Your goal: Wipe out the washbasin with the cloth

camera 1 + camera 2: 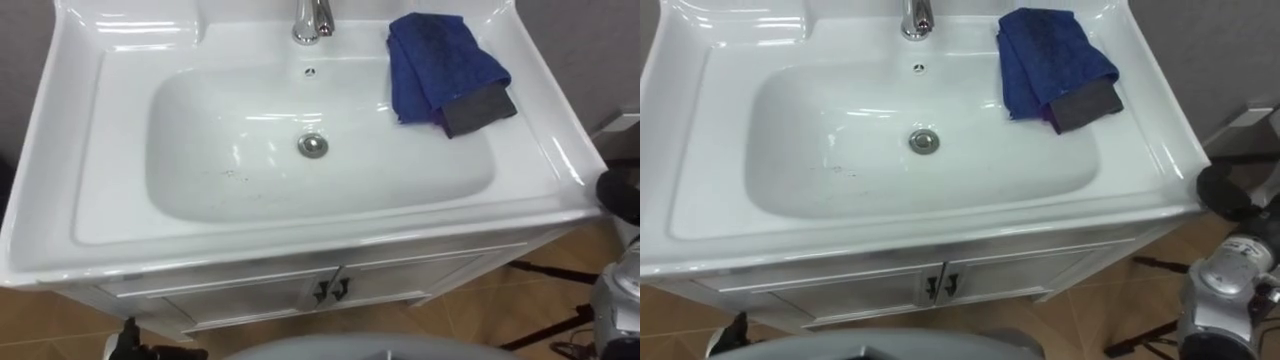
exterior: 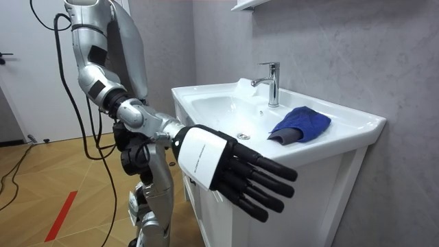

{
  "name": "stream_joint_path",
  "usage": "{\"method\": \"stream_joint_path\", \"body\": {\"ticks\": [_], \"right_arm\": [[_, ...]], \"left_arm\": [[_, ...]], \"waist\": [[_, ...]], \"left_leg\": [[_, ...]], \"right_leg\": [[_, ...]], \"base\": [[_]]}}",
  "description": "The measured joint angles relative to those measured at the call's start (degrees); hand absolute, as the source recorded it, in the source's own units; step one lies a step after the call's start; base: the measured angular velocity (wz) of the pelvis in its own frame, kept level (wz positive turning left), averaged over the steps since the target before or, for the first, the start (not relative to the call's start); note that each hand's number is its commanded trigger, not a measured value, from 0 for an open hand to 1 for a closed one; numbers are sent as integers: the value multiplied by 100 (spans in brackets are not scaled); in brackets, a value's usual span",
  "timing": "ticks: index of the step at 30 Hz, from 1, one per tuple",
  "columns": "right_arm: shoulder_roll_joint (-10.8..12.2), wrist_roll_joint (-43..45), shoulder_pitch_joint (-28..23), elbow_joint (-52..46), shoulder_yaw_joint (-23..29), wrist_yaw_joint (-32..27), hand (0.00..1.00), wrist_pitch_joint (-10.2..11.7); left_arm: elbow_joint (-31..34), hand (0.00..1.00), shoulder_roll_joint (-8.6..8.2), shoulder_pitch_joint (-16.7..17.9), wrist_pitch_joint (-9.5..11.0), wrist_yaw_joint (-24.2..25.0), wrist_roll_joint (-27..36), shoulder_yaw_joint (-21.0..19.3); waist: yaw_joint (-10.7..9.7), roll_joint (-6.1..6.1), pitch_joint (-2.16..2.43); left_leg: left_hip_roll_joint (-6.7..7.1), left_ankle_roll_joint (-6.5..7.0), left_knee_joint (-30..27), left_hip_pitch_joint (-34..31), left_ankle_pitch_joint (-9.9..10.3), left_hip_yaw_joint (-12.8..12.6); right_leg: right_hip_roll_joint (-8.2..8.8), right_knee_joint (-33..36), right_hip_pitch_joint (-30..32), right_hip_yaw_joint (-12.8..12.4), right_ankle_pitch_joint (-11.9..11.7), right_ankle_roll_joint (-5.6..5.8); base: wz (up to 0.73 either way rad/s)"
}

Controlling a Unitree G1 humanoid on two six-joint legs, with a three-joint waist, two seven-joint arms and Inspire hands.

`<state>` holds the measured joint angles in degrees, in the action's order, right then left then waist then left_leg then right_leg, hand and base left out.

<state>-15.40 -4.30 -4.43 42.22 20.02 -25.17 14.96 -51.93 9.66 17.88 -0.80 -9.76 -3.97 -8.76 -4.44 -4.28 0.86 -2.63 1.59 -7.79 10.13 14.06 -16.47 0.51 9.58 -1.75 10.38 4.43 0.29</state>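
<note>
The white basin [image 1: 120, 130] lies right below me, with a chrome drain [image 1: 313, 145] in the middle of its bowl and a few small dark specks [image 1: 232, 175] left of the drain. A folded blue cloth [image 1: 440, 60] with a grey layer under it rests on the basin's back right rim, beside the faucet [image 1: 312, 20]. I stand in front of the basin. My right hand [image 2: 230, 168] is held out to my right, away from the basin, close to the room view's camera, open with straight fingers and holding nothing.
Under the basin is a white cabinet with two doors and dark handles [image 1: 332, 290]. Dark tripod legs [image 1: 545, 272] stand on the wooden floor at my right. A grey wall rises behind the basin [image 2: 329, 55].
</note>
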Motion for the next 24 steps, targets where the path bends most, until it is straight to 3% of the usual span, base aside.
{"method": "stream_joint_path", "body": {"ticks": [12, 18, 22, 24], "right_arm": [[228, -32, -11, 75, 278, -91, 0, 83], [362, -555, -7, 90, 594, -21, 0, 188], [371, -891, 68, 87, 970, -2, 0, 140], [360, -942, 168, -11, 1162, -18, 0, -15]], "left_arm": [[-35, 0, -4, -12, 5, -125, -9, -147], [-36, 0, -16, 23, 9, -123, -31, -241], [-15, 0, -35, 74, 82, -77, -41, -406], [25, 0, -73, 63, 82, -42, -70, -459]], "waist": [[-6, -8, 16], [-12, 77, 67], [-8, 146, 76], [-19, 194, 61]], "left_leg": [[-12, 1, 40, 76, 21, 37], [-32, -1, 40, 117, 33, 36], [-57, -16, 32, 158, 53, 18], [-57, -22, 34, 145, 56, 28]], "right_leg": [[-40, -117, -121, -98, -17, 23], [-63, -117, -161, -238, -17, 23], [-83, -116, -206, -226, -13, 29], [-85, -113, -191, -230, -6, 37]], "base": [[1], [1], [0], [-2]]}}
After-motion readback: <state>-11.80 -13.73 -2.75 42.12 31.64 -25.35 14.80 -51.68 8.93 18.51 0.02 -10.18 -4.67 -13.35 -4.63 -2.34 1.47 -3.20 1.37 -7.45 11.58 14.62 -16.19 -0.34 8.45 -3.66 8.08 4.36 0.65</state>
